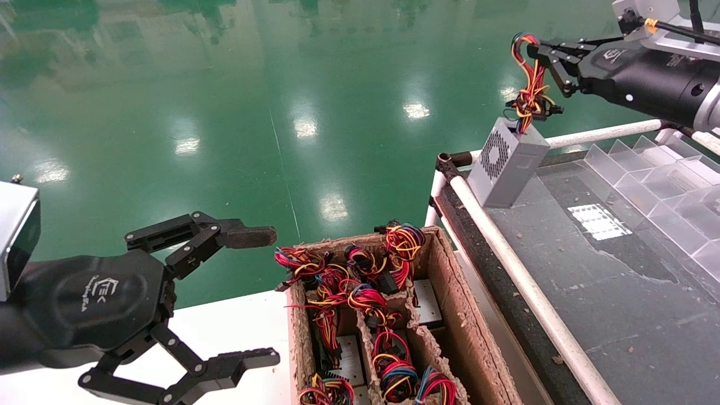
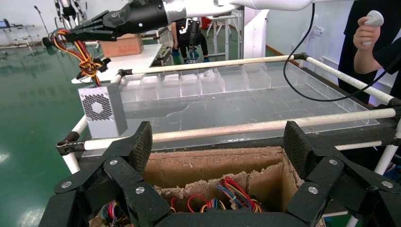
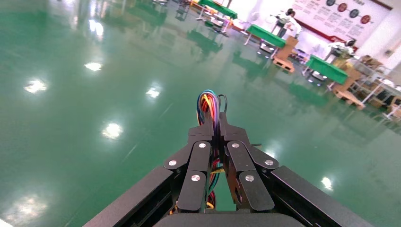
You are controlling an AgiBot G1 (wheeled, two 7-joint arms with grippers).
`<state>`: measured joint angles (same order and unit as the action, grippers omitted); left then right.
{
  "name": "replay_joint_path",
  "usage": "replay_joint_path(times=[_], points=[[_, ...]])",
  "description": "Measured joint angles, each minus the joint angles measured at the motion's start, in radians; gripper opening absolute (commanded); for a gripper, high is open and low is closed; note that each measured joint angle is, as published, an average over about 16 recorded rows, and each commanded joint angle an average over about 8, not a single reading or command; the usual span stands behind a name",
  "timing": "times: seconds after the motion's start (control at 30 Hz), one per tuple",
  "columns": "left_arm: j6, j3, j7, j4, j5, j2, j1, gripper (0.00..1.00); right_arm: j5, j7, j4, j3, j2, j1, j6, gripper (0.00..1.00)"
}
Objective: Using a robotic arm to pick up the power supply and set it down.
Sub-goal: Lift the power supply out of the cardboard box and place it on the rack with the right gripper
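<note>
**Power supply hangs by its wires at the corner of the conveyor table**

Dangling from its looped wire bundle (image 1: 529, 79), the power supply (image 1: 506, 163) hangs tilted below the right gripper (image 1: 534, 50), whose fingers are pinched shut on the top of the red, yellow, black and blue loop. The grey box itself is not in the claw; it sits under the fingertips, at the end of the wires, with its perforated vent face turned outward. Its lower edge is at the near corner of the conveyor table (image 1: 619, 292); whether it touches the dark surface or hangs just clear cannot be told. In the right wrist view only the wire loop (image 3: 209, 106) shows, rising between the closed fingers (image 3: 198, 161).

The left gripper (image 1: 256, 295) hovers with its jaws spread wide, well apart from the conveyor table, beside a cardboard box (image 1: 455, 304) that stands against the table's near side. Its compartments hold more grey units with coloured wire bundles (image 1: 360, 281).

White tubular rails (image 1: 517, 275) frame the conveyor table, and clear plastic dividers (image 1: 664, 191) stand along its far side. Beyond the table spreads a glossy green floor (image 1: 253, 101) reflecting ceiling lights. In the left wrist view a person's hand (image 2: 369, 30) holds a small white device beside the table.
</note>
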<state>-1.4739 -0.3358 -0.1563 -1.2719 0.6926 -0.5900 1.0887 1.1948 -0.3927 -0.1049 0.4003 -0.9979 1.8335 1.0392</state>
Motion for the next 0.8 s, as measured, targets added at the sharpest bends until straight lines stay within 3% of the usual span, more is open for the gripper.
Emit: replay_joint_path(times=[0.5, 0.8], points=[[0.000, 0.000, 0.000, 0.000, 0.000, 0.000, 0.000, 1.00, 0.027, -0.053, 0.091, 0.015, -0.115, 0.029, -0.252, 0.00], [0.000, 0.000, 0.000, 0.000, 0.000, 0.000, 0.000, 1.00, 0.037, -0.055, 0.105, 0.021, -0.159, 0.026, -0.306, 0.00]])
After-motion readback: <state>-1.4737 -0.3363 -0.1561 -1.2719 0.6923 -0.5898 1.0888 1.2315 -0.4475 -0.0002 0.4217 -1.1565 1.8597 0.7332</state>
